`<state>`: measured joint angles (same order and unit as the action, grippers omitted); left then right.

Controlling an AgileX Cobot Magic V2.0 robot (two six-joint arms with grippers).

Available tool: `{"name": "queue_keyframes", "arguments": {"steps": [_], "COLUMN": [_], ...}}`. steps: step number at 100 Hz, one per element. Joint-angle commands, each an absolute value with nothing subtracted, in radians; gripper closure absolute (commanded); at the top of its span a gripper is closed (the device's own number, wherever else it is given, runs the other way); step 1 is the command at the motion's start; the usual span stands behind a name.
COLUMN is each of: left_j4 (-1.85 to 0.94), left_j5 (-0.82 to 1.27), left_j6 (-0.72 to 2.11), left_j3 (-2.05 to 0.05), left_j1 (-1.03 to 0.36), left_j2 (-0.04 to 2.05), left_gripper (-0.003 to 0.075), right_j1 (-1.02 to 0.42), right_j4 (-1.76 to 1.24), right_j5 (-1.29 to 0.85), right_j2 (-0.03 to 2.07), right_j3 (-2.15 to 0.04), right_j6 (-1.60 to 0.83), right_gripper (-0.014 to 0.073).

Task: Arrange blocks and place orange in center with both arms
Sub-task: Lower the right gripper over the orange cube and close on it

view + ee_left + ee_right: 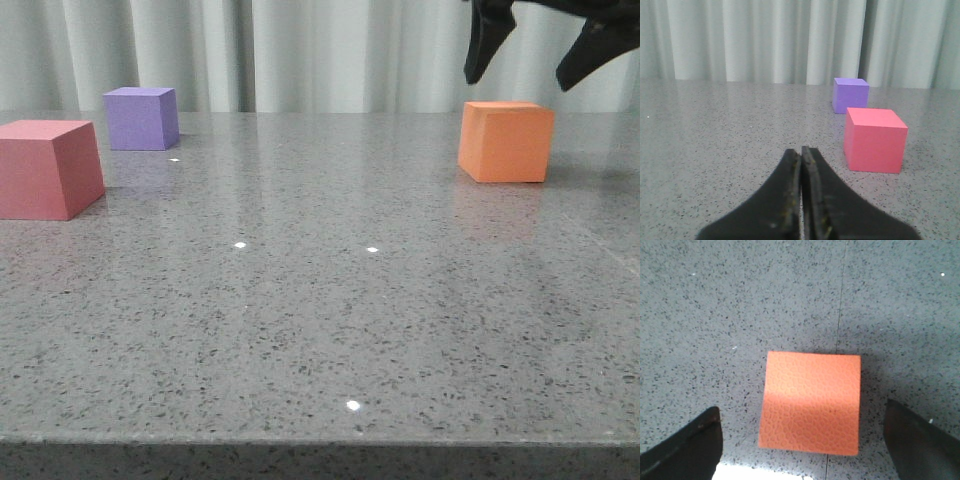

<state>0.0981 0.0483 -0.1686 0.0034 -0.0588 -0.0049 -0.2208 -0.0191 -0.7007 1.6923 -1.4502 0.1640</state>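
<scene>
Two black, pointed fingers of the right gripper (802, 440) hang spread directly above the matte orange cube (811, 402), straddling it untouched on the speckled grey stone table (320, 330), well apart from the pink-red cube (48, 168), purple cube (141, 118) and closed, empty left gripper (801, 165).

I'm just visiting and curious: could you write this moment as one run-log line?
right gripper: open, above orange cube, not touching | left gripper: shut, empty | pink-red cube, purple cube: table's left side
</scene>
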Motion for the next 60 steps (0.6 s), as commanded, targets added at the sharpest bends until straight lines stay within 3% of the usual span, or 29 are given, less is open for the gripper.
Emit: {"name": "queue_keyframes", "arguments": {"steps": [1,31,52,60], "left_j4": [0.092,0.092,0.092,0.092], "left_j5": [-0.033,-0.033,-0.033,-0.033], "left_j6": [-0.171,-0.171,-0.171,-0.171], "left_j3": [0.045,0.045,0.045,0.045], "left_j1": [-0.058,-0.058,-0.058,-0.058], "left_j2": [-0.037,-0.037,-0.037,-0.037], "left_gripper": [0.0739,0.0739,0.0739,0.0739], "right_j1": [-0.222,-0.222,-0.222,-0.222], "right_j4": [0.000,0.000,0.000,0.000], "right_j5": [-0.659,-0.667,-0.670,-0.684], "right_j2": [1.668,1.729,1.730,1.729], "right_j3": [-1.486,-1.486,-1.487,-1.494], "right_j6": [0.154,0.154,0.154,0.154], "right_gripper": [-0.0050,-0.0043,0.0151,0.0179]}}
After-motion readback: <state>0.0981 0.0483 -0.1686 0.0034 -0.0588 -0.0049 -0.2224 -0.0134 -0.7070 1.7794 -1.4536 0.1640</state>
